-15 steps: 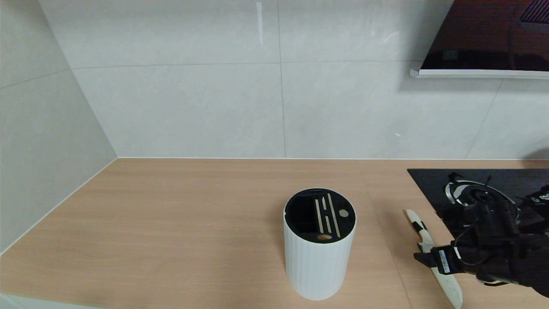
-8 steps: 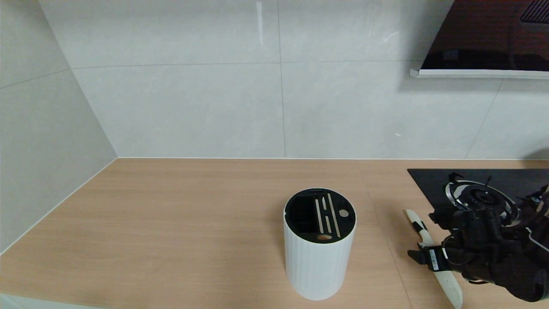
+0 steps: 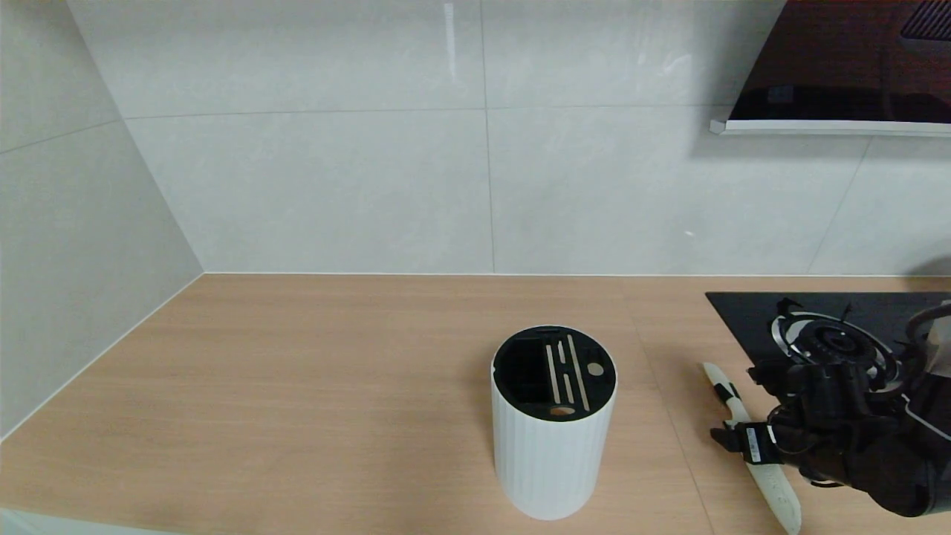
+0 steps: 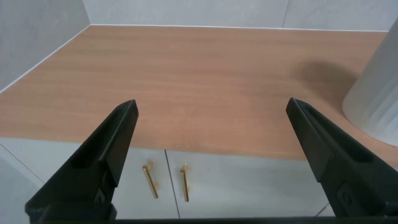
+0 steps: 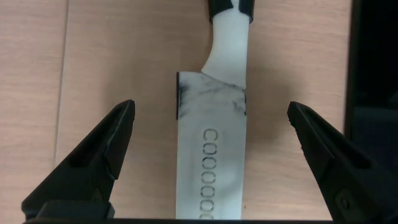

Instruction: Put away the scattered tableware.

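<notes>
Toward the right end of the wooden countertop: a white knife, flat on the wood. Lies between the white ribbed holder and the black hob, well apart from the holder and just beside the hob's near edge. Points its black-and-white handle toward the tiled wall and its blade toward the counter's front. Shows, in the right wrist view, a grey smudge at the blade's heel and a row of small rings printed along the blade.

Directly over that knife: the right gripper, low above the spot where handle meets blade. Straddles the blade with widely parted fingers and holds nothing. Cannot tell whether the fingertips touch the wood.

Out past the counter's front edge: the left gripper. Gapes wide as well and grips nothing. Hangs above two cabinet doors with slim gold handles, facing across the wood toward the corner of the walls, with the holder's ribbed side close by.

Near the counter's front, left of the knife: the holder, upright. Carries a black top with one large square opening, several narrow slots and two small round holes.

On the hob: a silver burner ring, partly behind the right arm. High on the wall above it: a dark range hood.
</notes>
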You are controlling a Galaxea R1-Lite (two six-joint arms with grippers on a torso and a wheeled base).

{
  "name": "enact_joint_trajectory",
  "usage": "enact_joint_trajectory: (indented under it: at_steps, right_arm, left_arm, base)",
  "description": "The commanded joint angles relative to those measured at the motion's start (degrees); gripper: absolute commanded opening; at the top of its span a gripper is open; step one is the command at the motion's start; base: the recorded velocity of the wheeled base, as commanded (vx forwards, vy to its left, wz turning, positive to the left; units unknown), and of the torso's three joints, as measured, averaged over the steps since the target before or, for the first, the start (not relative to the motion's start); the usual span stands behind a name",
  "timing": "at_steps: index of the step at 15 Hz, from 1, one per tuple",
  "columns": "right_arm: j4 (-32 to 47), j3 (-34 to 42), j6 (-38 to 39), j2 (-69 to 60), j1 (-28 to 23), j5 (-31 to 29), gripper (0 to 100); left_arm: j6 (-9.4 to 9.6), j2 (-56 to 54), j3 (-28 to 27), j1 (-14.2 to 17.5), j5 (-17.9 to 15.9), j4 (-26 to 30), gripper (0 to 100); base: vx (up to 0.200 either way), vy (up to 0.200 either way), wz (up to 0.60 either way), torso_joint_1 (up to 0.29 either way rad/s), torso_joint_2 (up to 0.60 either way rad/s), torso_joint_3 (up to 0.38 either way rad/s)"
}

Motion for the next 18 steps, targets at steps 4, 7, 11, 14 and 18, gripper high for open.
enact_joint_trajectory:
  at_steps: [4, 7, 11, 14, 18]
  right_arm:
    - [-0.3, -1.2, 0.8, 1.5, -0.2, -0.2, 100]
    - [-0.4, -2.1, 1.6, 2.6, -0.8, -0.2, 100]
    - [-0.3, -2.1, 1.6, 3.0, -1.0, -0.2, 0]
    - [-0.4, -2.0, 1.6, 3.5, -1.0, -0.2, 0]
    - [-1.6, -1.9, 1.6, 3.5, -1.1, -0.2, 0]
  left_arm:
    - [-0.02, 0.0, 0.0, 0.0, 0.0, 0.0, 100]
    - [-0.02, 0.0, 0.0, 0.0, 0.0, 0.0, 100]
    - [-0.02, 0.0, 0.0, 0.0, 0.0, -0.1, 100]
    - [-0.02, 0.0, 0.0, 0.0, -0.1, 0.0, 100]
    - [-0.02, 0.0, 0.0, 0.0, 0.0, 0.0, 100]
  base:
    - [0.000, 0.000, 0.00, 0.000, 0.00, 0.000]
    - [0.000, 0.000, 0.00, 0.000, 0.00, 0.000]
    - [0.000, 0.000, 0.00, 0.000, 0.00, 0.000]
    - [0.000, 0.000, 0.00, 0.000, 0.00, 0.000]
    - [0.000, 0.000, 0.00, 0.000, 0.00, 0.000]
